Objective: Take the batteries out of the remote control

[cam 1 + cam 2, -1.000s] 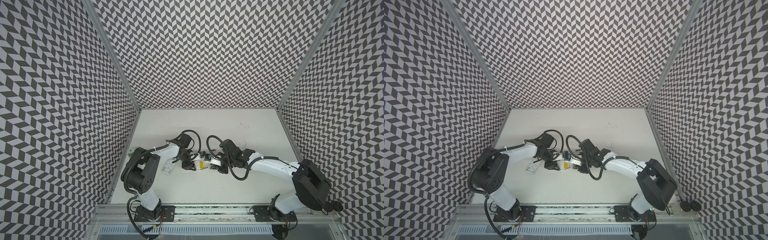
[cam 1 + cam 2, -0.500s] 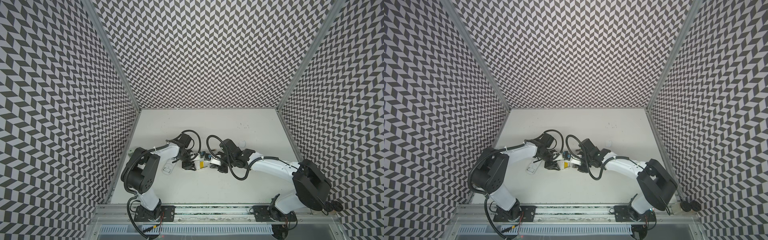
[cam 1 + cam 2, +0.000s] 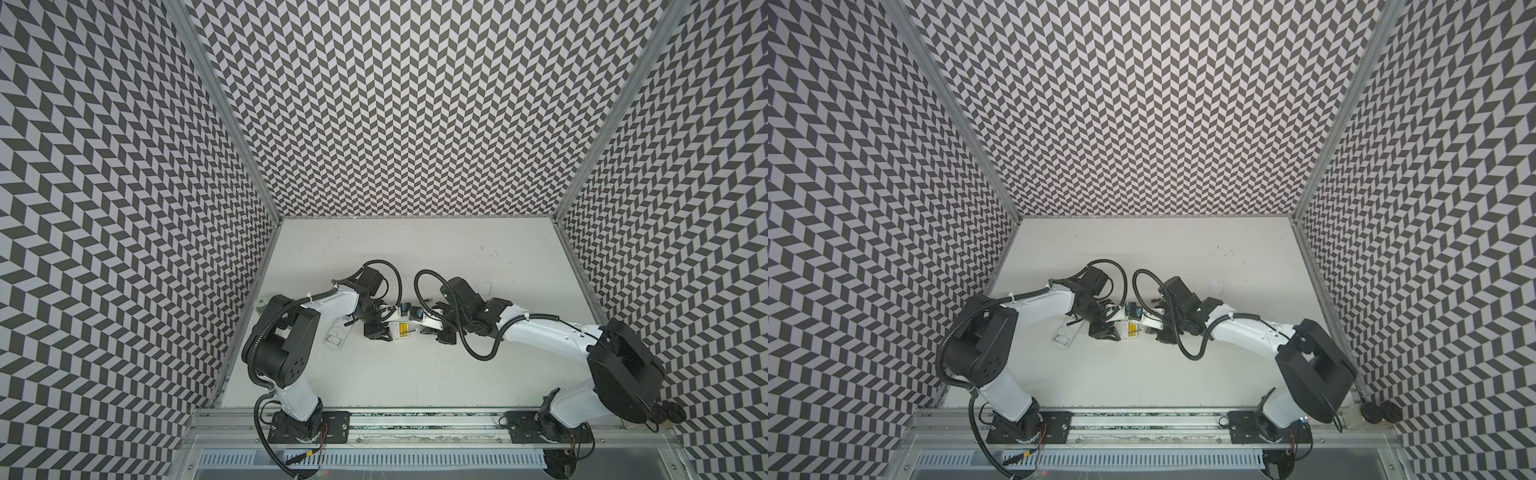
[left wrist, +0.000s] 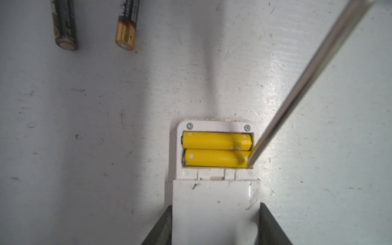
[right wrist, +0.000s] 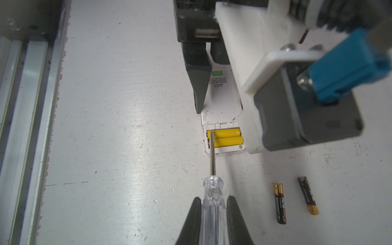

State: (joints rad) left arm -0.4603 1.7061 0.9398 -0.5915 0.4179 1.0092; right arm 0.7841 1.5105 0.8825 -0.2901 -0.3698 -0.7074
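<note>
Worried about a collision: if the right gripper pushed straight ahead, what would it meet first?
Probably the yellow batteries in the remote control: the screwdriver in the right gripper has its tip at their end; the left gripper lies beyond.

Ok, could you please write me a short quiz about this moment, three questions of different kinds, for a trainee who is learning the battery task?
1. True or false: both yellow batteries are already out of the remote control.
2. Choose one: what does the right gripper hold? A) a yellow battery B) the screwdriver C) nothing
3. Fill in the gap: the two black batteries lie loose on the ____.

Key: 1 false, both are in the remote control, side by side. 2 B. 3 table.
</note>
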